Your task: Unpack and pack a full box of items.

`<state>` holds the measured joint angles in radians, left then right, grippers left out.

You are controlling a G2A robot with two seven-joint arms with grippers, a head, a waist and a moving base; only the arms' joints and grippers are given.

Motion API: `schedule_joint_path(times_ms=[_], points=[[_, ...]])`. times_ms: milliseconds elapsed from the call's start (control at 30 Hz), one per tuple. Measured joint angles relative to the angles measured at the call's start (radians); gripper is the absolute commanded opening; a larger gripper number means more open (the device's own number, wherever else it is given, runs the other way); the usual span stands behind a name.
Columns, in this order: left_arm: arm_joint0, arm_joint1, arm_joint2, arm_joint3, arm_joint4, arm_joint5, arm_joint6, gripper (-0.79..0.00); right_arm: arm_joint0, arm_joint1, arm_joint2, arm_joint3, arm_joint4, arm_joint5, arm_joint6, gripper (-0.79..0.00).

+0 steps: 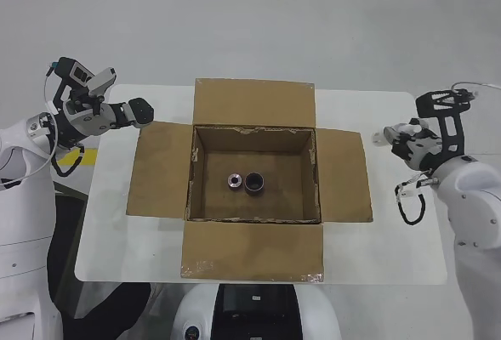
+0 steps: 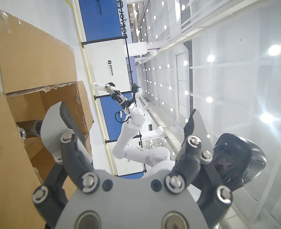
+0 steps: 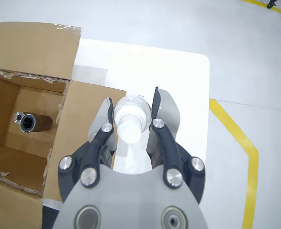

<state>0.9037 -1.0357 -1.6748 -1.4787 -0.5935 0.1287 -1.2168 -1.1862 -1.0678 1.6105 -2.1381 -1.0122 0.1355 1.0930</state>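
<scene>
Right gripper [image 3: 133, 100] sits closest in my feed, its fingers [image 3: 166, 110] clamped on a white bottle [image 3: 131, 120], the cap end turned back toward the wrist. From above I place it over the right side of the worktop [image 1: 386, 246], toward the far right corner, just outside the right flap of the box [image 1: 254, 242]. That box stands in the middle of the worktop with all four flaps folded out. On its floor lie a dark tube [image 1: 255, 181] and a small metal piece [image 1: 233, 179] right beside it; touching or not, I cannot tell. Left gripper [image 2: 126, 110] hangs by the far left corner, fingers spread wide with nothing between them.

With the box nearly bare and the bottle outside it, I judge I am on the unpacking half, mid-carry with the bottle, though a trip back in would look much the same. Next I would need to bring it down onto the bare strip between the right flap and the right edge, base first so it does not roll, then let go. The free left arm looks better placed to go in for the tube.
</scene>
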Motion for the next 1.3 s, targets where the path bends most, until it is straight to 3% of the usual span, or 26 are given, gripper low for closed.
schedule_joint_path(times_ms=[233,767,1300], points=[[0.000,0.000,0.000,0.000,0.000,0.000,0.000,0.000,-0.056,0.000,0.038,0.075,-0.023,0.050,-0.044,-0.785],[0.000,0.000,0.000,0.000,0.000,0.000,0.000,0.000,-0.089,-0.006,-0.007,0.158,-0.105,0.145,-0.038,-0.785],[0.000,0.000,0.000,0.000,0.000,0.000,0.000,0.000,-0.040,-0.022,-0.111,0.254,-0.193,0.200,-0.020,-0.785]])
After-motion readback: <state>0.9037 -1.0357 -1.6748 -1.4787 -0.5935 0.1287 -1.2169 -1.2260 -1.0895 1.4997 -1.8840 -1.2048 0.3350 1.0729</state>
